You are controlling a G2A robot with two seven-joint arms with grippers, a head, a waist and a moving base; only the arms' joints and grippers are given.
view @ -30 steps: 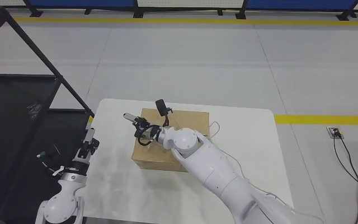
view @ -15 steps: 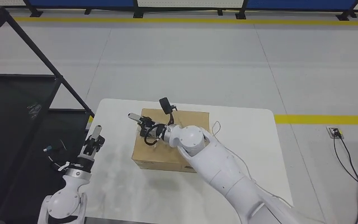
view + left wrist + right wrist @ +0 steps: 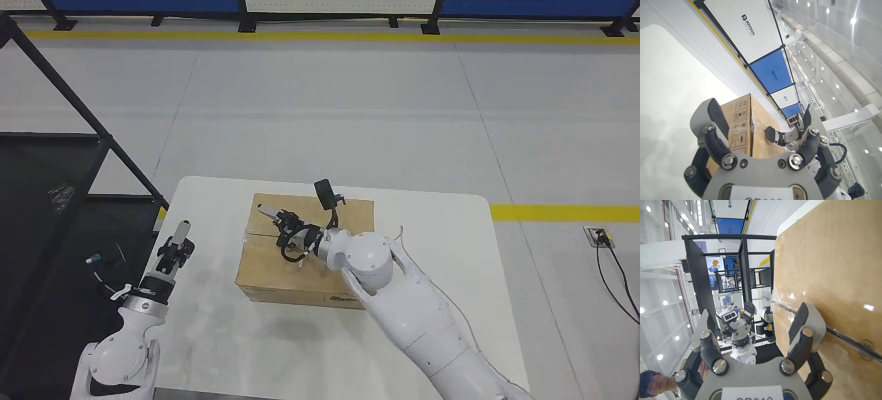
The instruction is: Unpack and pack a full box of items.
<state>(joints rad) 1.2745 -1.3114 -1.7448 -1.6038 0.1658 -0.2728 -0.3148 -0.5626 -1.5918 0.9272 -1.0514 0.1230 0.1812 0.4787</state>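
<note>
A taped box (image 3: 265,272) stands on the white table (image 3: 450,265). The right gripper (image 3: 755,311), at the box top, and the left gripper (image 3: 761,106), near the box, are both wide open. The floor (image 3: 350,110) is grey with a yellow line (image 3: 560,212).

The right arm (image 3: 410,300) is stretched across the top of the box (image 3: 262,278). The right end effector (image 3: 272,214) is held low over the part of the box top nearer the other arm, with its fingers spread wide. One finger (image 3: 800,321) lies over the box's taped seam; whether it touches cannot be told. The left arm (image 3: 128,335) is raised beside the box, apart from it. The left end effector (image 3: 181,232) is pointed up and toward the box, with its fingers spread wide.
</note>
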